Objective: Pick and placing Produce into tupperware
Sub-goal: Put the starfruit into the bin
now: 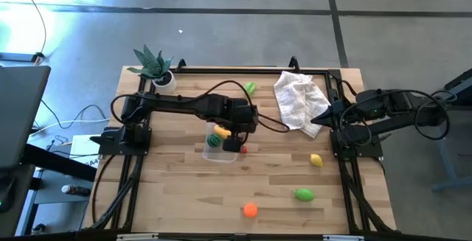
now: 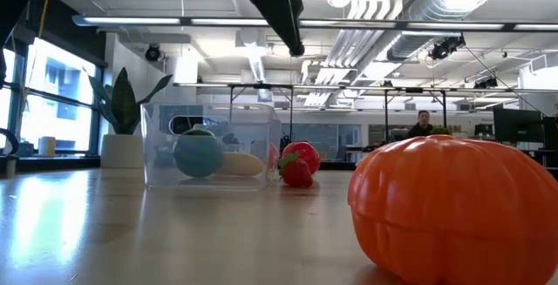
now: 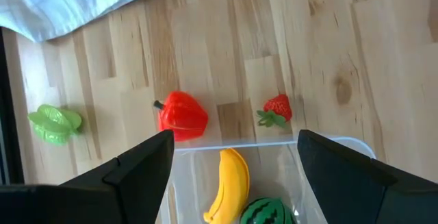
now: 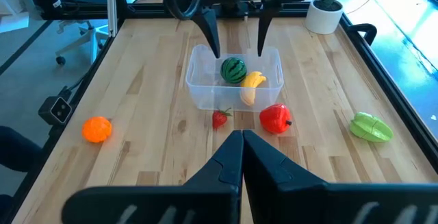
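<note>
The clear tupperware (image 1: 218, 157) stands mid-table with the yellow banana (image 3: 229, 186) and striped watermelon (image 3: 267, 212) lying on its floor. My left gripper (image 3: 235, 142) hovers open above the tub's right end (image 4: 236, 35), touching nothing. Just outside that end a red pepper (image 3: 182, 116) and a strawberry (image 3: 276, 109) lie on the wood. A light green piece (image 1: 250, 88) lies toward the far edge. The lemon (image 1: 316, 160), a green piece (image 1: 304, 194) and the orange (image 1: 251, 210) lie nearer. My right gripper (image 4: 241, 142) waits shut at the table's right side.
A crumpled white cloth (image 1: 299, 101) lies at the far right, close to my right arm. The potted plant (image 1: 155, 68) stands at the far left corner. A black frame borders the table (image 1: 184, 197). In the low view the orange (image 2: 453, 206) looms in the foreground.
</note>
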Available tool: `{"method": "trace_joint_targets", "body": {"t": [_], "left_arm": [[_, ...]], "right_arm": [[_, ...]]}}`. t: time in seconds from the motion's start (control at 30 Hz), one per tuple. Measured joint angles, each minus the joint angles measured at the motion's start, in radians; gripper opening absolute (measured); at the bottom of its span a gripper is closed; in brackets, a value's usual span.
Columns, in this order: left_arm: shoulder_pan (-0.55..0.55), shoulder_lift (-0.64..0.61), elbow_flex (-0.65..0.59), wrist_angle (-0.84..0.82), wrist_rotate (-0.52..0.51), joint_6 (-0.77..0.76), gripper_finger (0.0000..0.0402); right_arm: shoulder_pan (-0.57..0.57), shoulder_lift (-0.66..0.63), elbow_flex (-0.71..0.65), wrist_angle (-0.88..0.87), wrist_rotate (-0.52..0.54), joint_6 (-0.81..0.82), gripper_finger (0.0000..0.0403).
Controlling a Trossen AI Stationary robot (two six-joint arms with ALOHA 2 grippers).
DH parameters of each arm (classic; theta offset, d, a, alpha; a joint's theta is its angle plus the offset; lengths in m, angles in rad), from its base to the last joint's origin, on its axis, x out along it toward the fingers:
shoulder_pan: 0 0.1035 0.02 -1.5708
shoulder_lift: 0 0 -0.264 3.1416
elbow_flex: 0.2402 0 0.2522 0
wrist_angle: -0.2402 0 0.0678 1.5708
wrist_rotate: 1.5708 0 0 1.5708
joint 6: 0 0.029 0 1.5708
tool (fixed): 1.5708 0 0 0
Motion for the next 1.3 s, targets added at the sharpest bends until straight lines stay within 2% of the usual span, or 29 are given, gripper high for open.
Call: {"method": "trace_joint_targets", "body": {"t": [0.17,0.33,0.73,0.9,1.13,1.3], "left_arm": [[0.000,0.000,0.000,-0.013,0.003,0.003,0.0287],[-0.010,0.000,0.000,-0.057,0.048,0.070,0.0274],[-0.122,0.000,-0.001,-0.144,0.044,0.097,0.0237],[-0.178,0.000,-0.001,-0.183,0.030,0.045,0.0224],[-0.261,0.000,-0.001,-0.220,-0.040,-0.078,0.0216],[-0.275,-0.001,-0.001,-0.218,-0.058,-0.116,0.0216]], "right_arm": [[0.000,0.000,0.000,0.000,0.000,0.000,0.0000],[0.000,0.000,0.000,0.000,0.000,0.000,0.0000],[0.000,0.000,0.000,0.000,0.000,0.000,0.0000],[0.000,0.000,0.000,0.000,0.000,0.000,0.0000],[0.000,0.000,0.000,0.000,0.000,0.000,0.0000],[0.000,0.000,0.000,0.000,0.000,0.000,0.0000]]}}
